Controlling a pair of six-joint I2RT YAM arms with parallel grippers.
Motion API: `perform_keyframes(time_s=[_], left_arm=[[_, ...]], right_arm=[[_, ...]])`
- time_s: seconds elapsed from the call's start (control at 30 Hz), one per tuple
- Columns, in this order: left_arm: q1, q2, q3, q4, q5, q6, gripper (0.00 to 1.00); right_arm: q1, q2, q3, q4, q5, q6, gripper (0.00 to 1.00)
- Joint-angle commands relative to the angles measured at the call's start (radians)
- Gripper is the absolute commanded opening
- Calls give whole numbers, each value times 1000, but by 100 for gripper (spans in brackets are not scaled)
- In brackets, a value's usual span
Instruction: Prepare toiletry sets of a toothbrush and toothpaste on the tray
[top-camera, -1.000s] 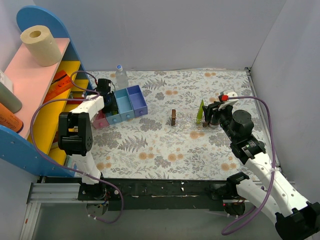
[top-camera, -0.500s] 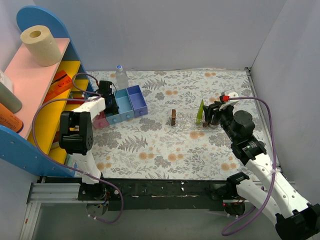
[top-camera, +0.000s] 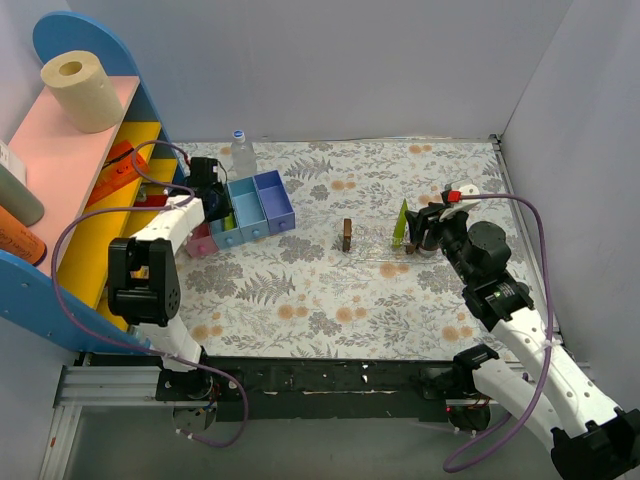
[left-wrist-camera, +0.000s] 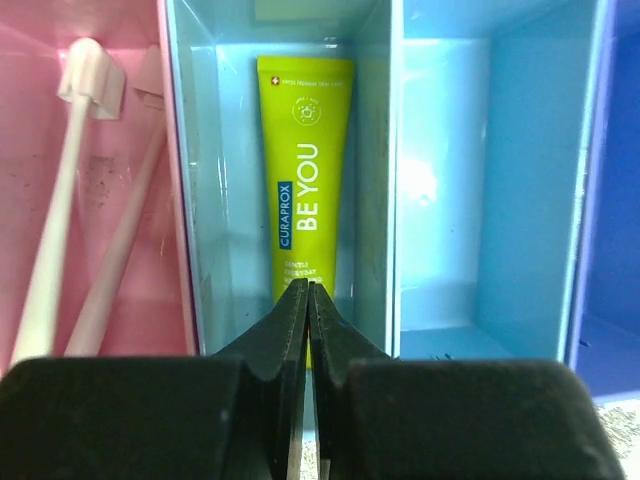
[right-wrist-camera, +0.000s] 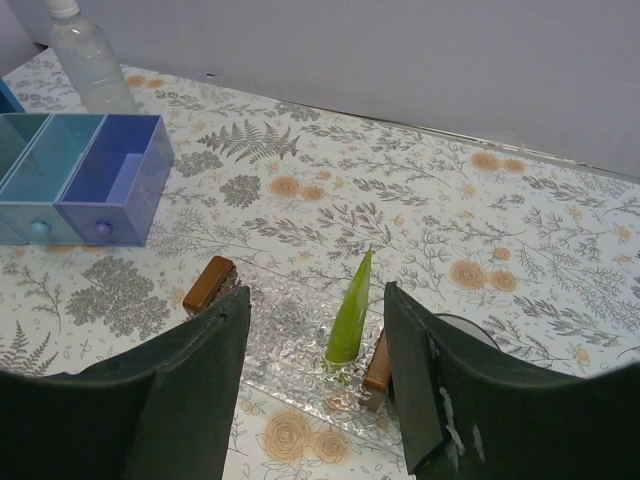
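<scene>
A yellow-green toothpaste lies flat in the light-blue compartment of the blue box. My left gripper is shut, its tips over the tube's near end, with nothing seen clamped. Two white toothbrushes lie in the pink compartment beside it. A second toothpaste stands upright on the clear tray. My right gripper is open and empty, its jaws wide on either side of that tube and back from it.
The tray has brown wooden blocks at its ends. A water bottle stands behind the box. A shelf unit with a paper roll fills the left side. A grey wall rises on the right.
My left arm's elbow has dropped and swung left while its gripper stays over the box. The right arm and the tube on the tray have not moved.
</scene>
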Motion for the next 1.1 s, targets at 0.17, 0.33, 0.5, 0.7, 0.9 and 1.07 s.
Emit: perform_keyframes(time_s=[0.17,0.33,0.5,0.7,0.9,1.07], left_arm=[[4,-165,-32,40,9,28,0],[4,-79,-19,17,4,13,5],[5,-29,-22,16,-17,-12,15],[5,4,-29,26,-5,-15,24],[5,40,-32,19,-16,-10,33],[5,80,-37,17,-25,-4,35]], right_arm=[[-4,-17,3,15,-15,15,63],[-4,-17,6,13,-21,20,63],[-4,-29,11,-3,-10,14,63],[-4,-37,9,-17,0,9,63],[-4,-32,8,-10,-4,15,63],[-4,-37,9,-14,-6,15,63]])
